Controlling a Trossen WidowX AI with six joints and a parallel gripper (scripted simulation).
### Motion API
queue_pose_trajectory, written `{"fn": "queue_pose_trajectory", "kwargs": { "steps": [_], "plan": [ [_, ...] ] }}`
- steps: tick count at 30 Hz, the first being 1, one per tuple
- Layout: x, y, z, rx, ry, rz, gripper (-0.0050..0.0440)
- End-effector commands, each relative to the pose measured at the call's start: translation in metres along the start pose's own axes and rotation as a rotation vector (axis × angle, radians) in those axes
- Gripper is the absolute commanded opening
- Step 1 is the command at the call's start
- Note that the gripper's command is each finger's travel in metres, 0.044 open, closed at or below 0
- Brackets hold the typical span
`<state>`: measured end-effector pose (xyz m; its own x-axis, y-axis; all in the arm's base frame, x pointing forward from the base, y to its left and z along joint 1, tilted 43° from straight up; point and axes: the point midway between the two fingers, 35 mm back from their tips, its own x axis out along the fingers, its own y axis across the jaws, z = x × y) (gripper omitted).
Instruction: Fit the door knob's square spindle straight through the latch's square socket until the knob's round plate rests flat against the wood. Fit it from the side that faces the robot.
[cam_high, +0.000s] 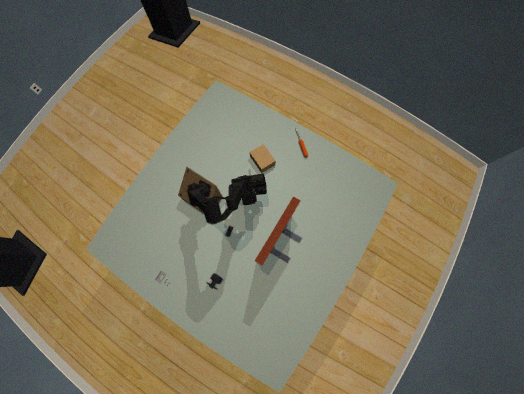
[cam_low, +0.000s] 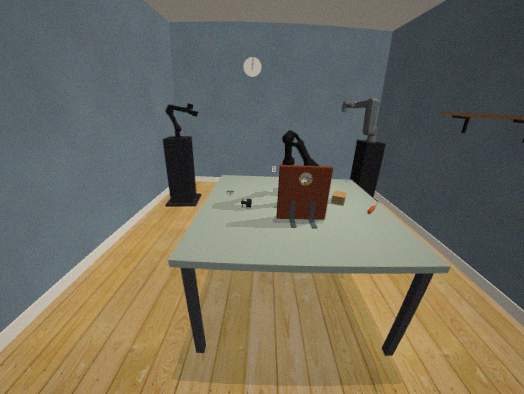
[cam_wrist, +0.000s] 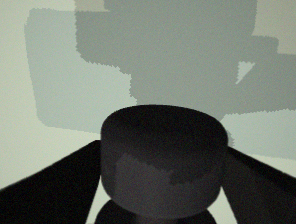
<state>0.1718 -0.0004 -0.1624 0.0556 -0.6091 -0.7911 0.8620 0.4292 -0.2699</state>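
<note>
A: What's on the left of the tabletop (cam_high: 150, 210)?
B: Small grey part (cam_high: 162, 277), then a dark knob-like piece (cam_high: 215, 281). Both loose, well apart from the arm (cam_high: 215, 202).
A: End effector?
B: End effector (cam_high: 252, 186) mid-tabletop, clamped on the knob (cam_wrist: 162, 135). In the wrist view, fingers press both sides of the round head, with the plate (cam_wrist: 150, 217) just showing below. Can't tell if it's off the surface.
A: Knob vs door?
B: Near the robot-facing side of the panel (cam_high: 277, 230), not touching. Latch (cam_low: 305, 178) is high on the panel.
A: Right side?
B: Block (cam_high: 263, 157) just beyond the end effector, screwdriver (cam_high: 302, 147) further right.
</note>
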Motion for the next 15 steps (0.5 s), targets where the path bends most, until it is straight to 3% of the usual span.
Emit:
{"fn": "queue_pose_trajectory", "kwargs": {
  "steps": [1,15],
  "plan": [
    [0.0003,0.0069,-0.0015,0.005,0.006,-0.036,0.0000],
    [0.0022,0.0124,-0.0018,-0.008,0.005,-0.222,0.0000]
  ]
}}
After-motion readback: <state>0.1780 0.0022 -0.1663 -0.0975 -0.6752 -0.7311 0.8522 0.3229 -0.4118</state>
